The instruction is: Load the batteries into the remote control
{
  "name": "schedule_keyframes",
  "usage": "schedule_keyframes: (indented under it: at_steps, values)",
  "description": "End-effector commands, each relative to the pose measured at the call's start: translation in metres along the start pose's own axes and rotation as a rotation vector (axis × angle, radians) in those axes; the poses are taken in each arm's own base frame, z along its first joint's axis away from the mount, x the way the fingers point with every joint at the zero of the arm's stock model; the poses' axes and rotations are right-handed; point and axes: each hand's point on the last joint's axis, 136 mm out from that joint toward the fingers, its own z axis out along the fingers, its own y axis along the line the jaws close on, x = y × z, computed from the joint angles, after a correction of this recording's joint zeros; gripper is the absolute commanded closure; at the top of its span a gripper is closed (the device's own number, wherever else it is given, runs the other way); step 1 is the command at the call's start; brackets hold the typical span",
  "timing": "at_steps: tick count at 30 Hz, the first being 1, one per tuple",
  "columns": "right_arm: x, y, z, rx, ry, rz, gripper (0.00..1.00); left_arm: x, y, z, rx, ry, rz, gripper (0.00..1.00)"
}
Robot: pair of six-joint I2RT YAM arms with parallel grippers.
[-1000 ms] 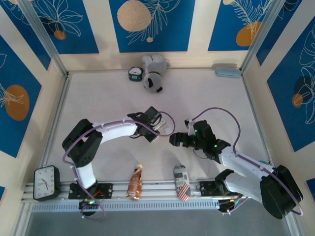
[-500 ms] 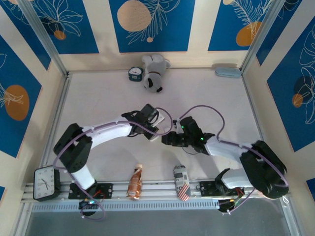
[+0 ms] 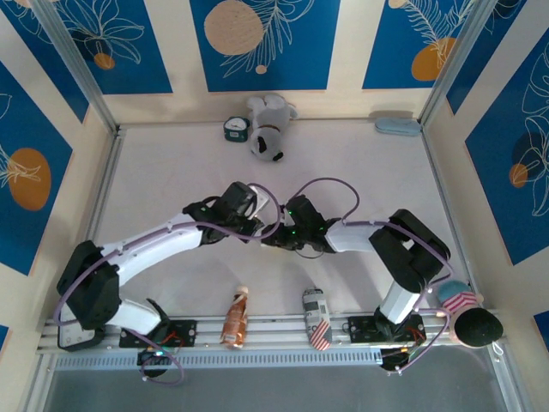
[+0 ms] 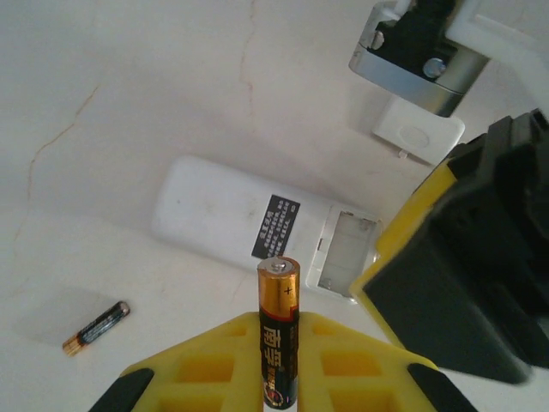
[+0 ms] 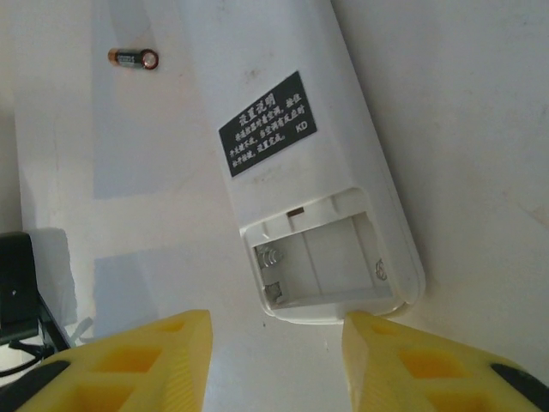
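Observation:
The white remote control lies face down, its black label up and its battery compartment open and empty. My right gripper is open, and its yellow fingers straddle the compartment end. My left gripper is shut on one battery, held upright with its gold plus end up, just short of the remote control. The other battery lies loose on the table, and it is the same battery beyond the remote's far end. In the top view the left gripper and right gripper meet mid-table.
The plain white cover piece lies beyond the remote, under the right arm. A plush toy and a small clock stand at the back, with a pale blue case back right. A drink bottle and a can lie near the front rail.
The right arm has swung left and stretched out, bringing its gripper to the remote. The left arm has drawn back and lifted, its gripper shifting slightly left with the battery.

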Motion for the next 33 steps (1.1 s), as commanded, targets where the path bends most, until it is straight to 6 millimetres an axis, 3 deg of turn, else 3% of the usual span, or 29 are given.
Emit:
schedule_keyframes:
  at_steps: [1, 10, 14, 19, 22, 27, 33]
  values:
    - [-0.006, -0.001, 0.006, 0.017, 0.007, 0.023, 0.55, 0.004, 0.01, -0.011, -0.033, -0.008, -0.048, 0.86]
    - [-0.017, -0.004, -0.006, 0.074, -0.04, -0.016, 0.54, 0.004, 0.012, -0.023, -0.034, -0.035, -0.069, 0.86]
    - [-0.037, -0.011, -0.016, 0.122, -0.073, -0.06, 0.52, 0.002, 0.01, -0.022, -0.019, -0.039, -0.076, 0.86]
    - [-0.047, -0.01, -0.021, 0.089, -0.074, -0.065, 0.52, 0.003, 0.007, -0.019, -0.006, -0.039, -0.084, 0.85]
    - [-0.044, -0.005, -0.025, 0.069, -0.072, -0.065, 0.52, 0.002, 0.004, -0.015, 0.005, -0.038, -0.092, 0.85]
    - [-0.023, -0.003, -0.021, 0.063, -0.042, 0.009, 0.62, 0.004, 0.001, -0.006, 0.019, -0.025, -0.097, 0.84]
    - [-0.008, -0.012, -0.004, 0.09, -0.007, 0.077, 0.54, 0.005, 0.002, -0.005, 0.017, -0.031, -0.096, 0.84]
